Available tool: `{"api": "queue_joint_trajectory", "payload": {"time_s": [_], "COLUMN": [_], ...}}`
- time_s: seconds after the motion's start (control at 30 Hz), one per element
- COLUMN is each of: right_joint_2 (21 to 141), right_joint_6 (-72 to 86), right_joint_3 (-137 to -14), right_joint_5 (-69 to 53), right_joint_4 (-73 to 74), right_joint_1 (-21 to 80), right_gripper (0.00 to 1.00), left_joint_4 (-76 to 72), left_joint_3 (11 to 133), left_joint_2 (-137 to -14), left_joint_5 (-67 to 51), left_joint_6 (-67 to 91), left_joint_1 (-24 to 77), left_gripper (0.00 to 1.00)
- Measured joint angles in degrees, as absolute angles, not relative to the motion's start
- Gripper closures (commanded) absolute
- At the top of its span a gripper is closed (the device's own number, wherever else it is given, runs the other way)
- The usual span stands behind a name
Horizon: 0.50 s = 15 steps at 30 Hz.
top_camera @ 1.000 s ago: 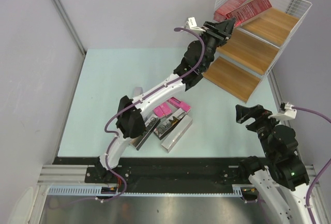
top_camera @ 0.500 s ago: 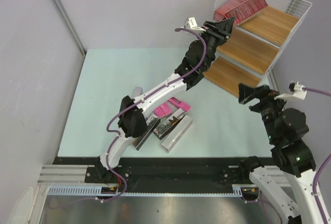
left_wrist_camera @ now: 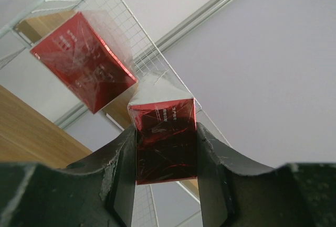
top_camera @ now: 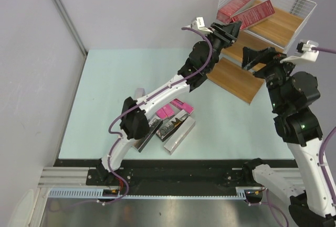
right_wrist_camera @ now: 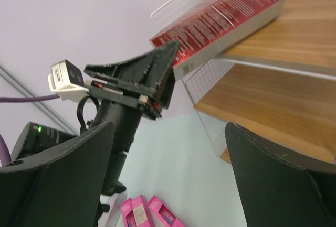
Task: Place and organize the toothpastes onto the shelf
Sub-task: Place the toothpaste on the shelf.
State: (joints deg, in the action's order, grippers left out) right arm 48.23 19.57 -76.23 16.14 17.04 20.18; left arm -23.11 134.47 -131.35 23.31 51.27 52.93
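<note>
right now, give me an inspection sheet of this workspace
surface: pale green table top, no spills seen
job's things: tall white wire shelf with three wooden boards, far right; one dark red carton lying on its top board; second dark red carton partly on that board; bright pink cartons and silver-grey cartons with black ends heaped by the left arm
clutter: nothing seen
hands: left hand shut on the second dark red carton's near end; right hand open, empty, before the shelf
cables: purple cable looped along the left arm, another at the right wrist
surroundings: plain pale walls, metal rail at the near edge
</note>
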Motion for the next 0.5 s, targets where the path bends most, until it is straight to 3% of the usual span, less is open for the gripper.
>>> {"api": "queue_joint_trajectory", "payload": {"time_s": [0.27, 0.5], "right_joint_2": [57.04, 63.61], "right_joint_6": [19.25, 24.10], "right_joint_3": [-84.27, -86.94], "right_joint_5": [13.50, 4.75], "right_joint_4": [18.15, 18.96], "right_joint_1": [13.72, 2.15], "right_gripper": [0.13, 0.18], "left_joint_4": [-23.44, -23.46], "left_joint_3": [133.82, 133.82], "left_joint_2": [-131.39, -131.39], "left_joint_5": [22.28, 22.24], "left_joint_6": [50.46, 50.41], "left_joint_1": [53.01, 53.01], "left_gripper": [0.99, 0.79]}}
